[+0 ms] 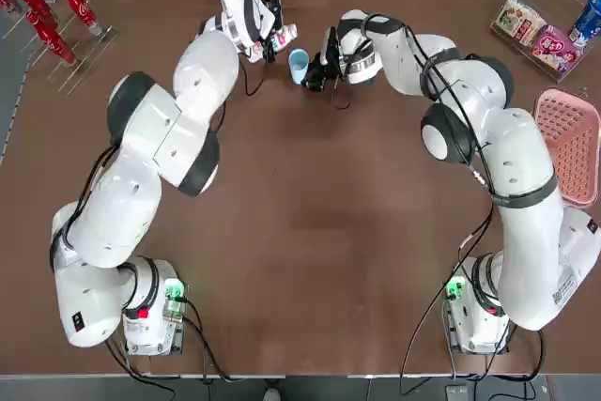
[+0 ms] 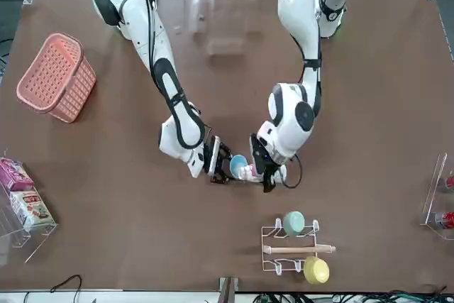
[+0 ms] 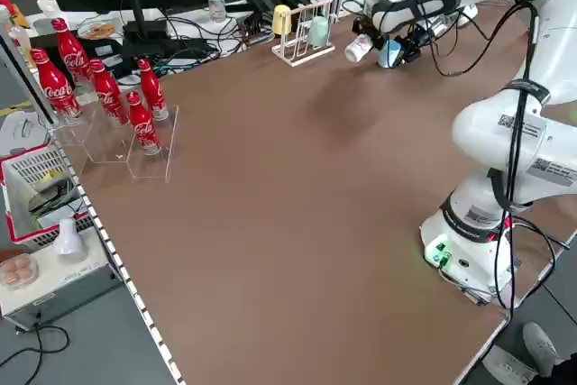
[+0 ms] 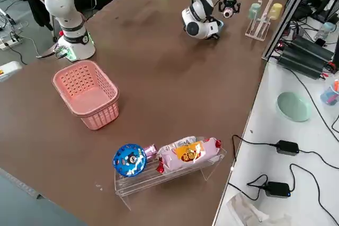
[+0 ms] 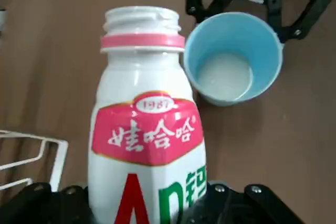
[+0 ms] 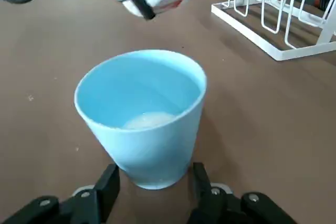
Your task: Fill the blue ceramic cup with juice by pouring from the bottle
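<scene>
Left jaws [image 5: 152,216] grip the bottle [image 5: 149,129], right jaws [image 6: 152,195] the blue cup [image 6: 152,129], at far centre; pouring seems done, next the right jaws release the cup.

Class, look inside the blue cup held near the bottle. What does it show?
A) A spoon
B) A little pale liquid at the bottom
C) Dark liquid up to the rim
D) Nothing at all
B: the wrist views show a shallow whitish pool at the bottom of the blue cup.
</scene>
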